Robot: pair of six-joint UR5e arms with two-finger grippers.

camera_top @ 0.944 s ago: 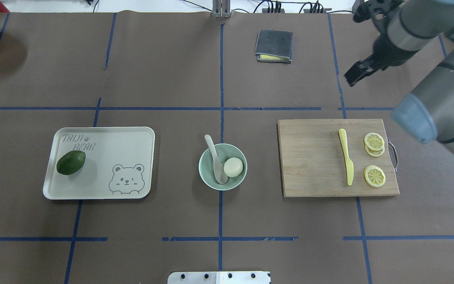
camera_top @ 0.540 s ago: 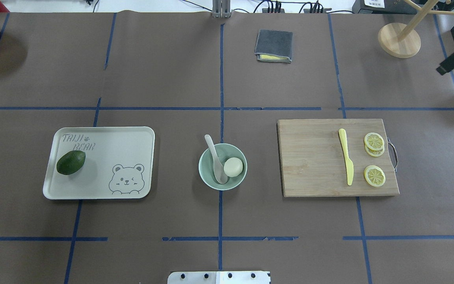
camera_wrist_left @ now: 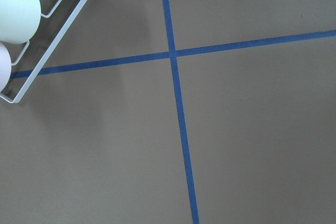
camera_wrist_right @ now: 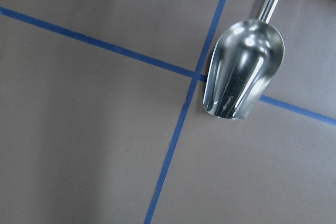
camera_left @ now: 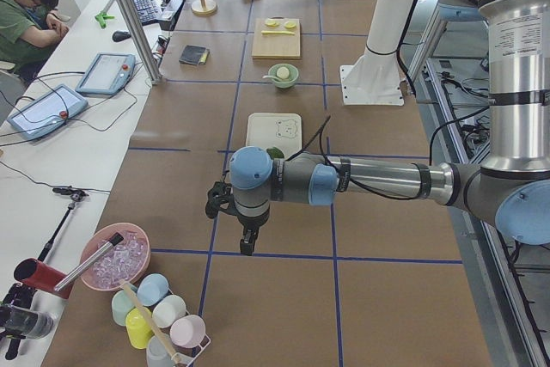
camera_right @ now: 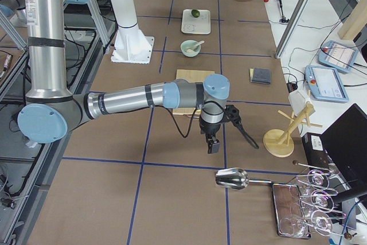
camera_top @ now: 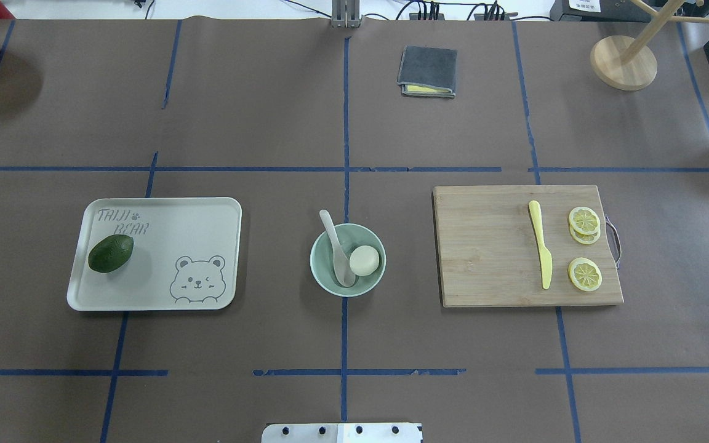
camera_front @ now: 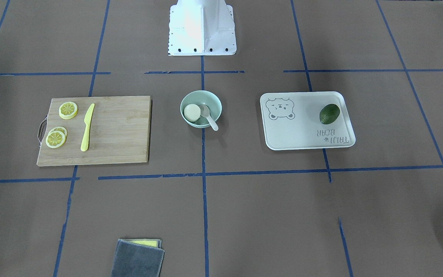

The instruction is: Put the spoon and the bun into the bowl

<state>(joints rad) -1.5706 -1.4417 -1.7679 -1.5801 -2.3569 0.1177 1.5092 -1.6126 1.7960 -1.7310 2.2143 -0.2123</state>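
The pale mint-green bowl stands at the table's middle. The off-white spoon lies in it with its scoop down and its handle over the far left rim. The pale round bun sits in the bowl beside the scoop. All three also show in the front view: the bowl, the spoon, the bun. My left gripper hangs over bare table far off at the left end. My right gripper hangs far off at the right end. I cannot tell whether either is open.
A bear tray with an avocado lies left of the bowl. A cutting board with a yellow knife and lemon slices lies to its right. A grey cloth, wooden stand, metal scoop and cup rack stand farther off.
My right arm has swung out of the overhead view to the right. The bowl, spoon and bun have not moved.
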